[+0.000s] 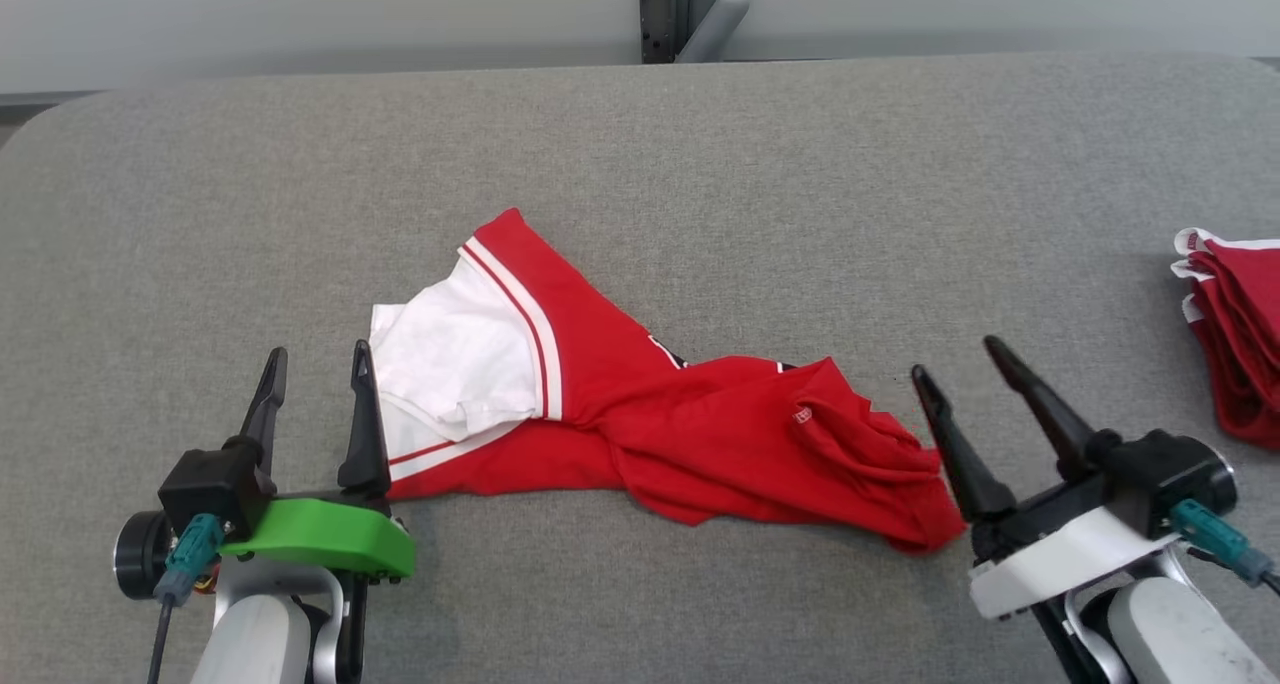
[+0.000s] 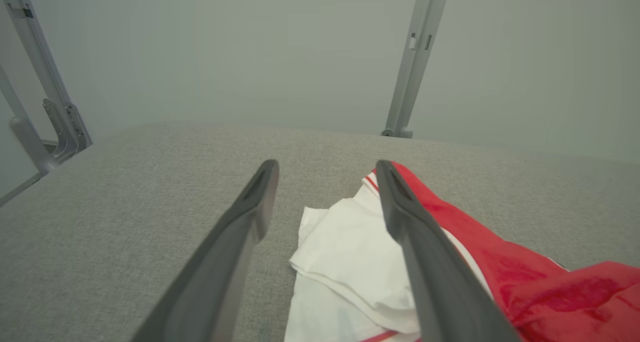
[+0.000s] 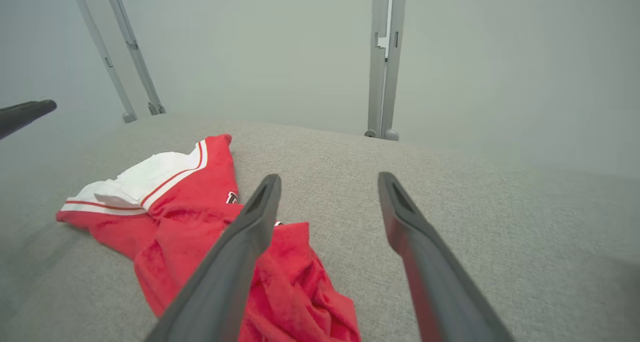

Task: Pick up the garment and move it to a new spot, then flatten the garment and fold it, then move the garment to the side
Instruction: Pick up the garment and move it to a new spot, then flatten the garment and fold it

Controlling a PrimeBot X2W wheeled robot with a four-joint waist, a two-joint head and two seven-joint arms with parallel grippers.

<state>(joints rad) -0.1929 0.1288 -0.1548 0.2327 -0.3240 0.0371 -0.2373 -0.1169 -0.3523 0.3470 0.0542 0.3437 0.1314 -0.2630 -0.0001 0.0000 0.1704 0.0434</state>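
Note:
A crumpled red and white garment lies bunched on the grey padded table, stretched from left to right. Its white part is at the left end and its red folds at the right end. My left gripper stands open at the garment's left edge, its right finger over the white cloth. At the garment's right end my right gripper is open, its left finger above the red folds. Nothing is held by either gripper.
A stack of folded red garments lies at the table's right edge. Grey metal posts rise behind the table's far edge. Bare table surface extends beyond the garment.

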